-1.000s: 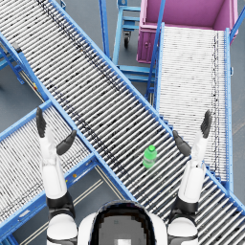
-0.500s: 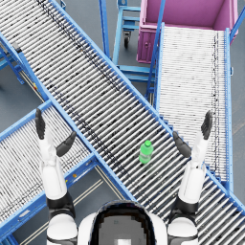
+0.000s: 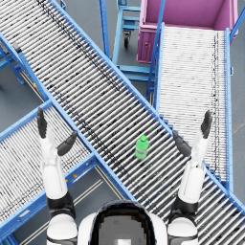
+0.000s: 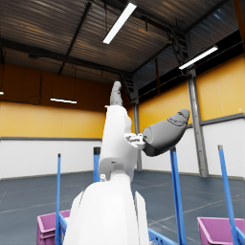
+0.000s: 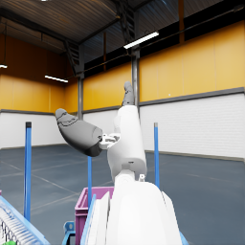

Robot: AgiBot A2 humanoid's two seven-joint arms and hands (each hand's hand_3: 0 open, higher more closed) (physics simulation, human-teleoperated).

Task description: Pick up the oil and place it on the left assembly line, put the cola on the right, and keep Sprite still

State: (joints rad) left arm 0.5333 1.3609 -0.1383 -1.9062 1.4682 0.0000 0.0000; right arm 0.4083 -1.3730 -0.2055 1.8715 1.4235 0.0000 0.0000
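Both hands up and empty, nothing grasped.

Left hand (image 3: 48, 139): raised over the near edge of the left conveyor (image 3: 19, 162), fingers straight, thumb splayed toward the middle. The left wrist view shows the same: left hand (image 4: 143, 136) released, pointing up at the warehouse ceiling, touching nothing.

Right hand (image 3: 197, 142): raised over the spot where the centre conveyor (image 3: 91, 95) meets the right conveyor (image 3: 191, 86), fingers straight, thumb out. In the right wrist view the right hand (image 5: 110, 134) is also released, with only the hall behind it.

Task item in view: one green bottle (image 3: 141, 147), by colour the Sprite. It sits on the rollers of the centre conveyor, low down its diagonal run and about mid-width. It looks upright, cap toward the top of the head view. It lies between the two hands, nearer the right one and clear of both.

Background: magenta bin (image 3: 186, 12) at the far end of the right conveyor, blue cart (image 3: 127, 24) just beside it on the grey floor.
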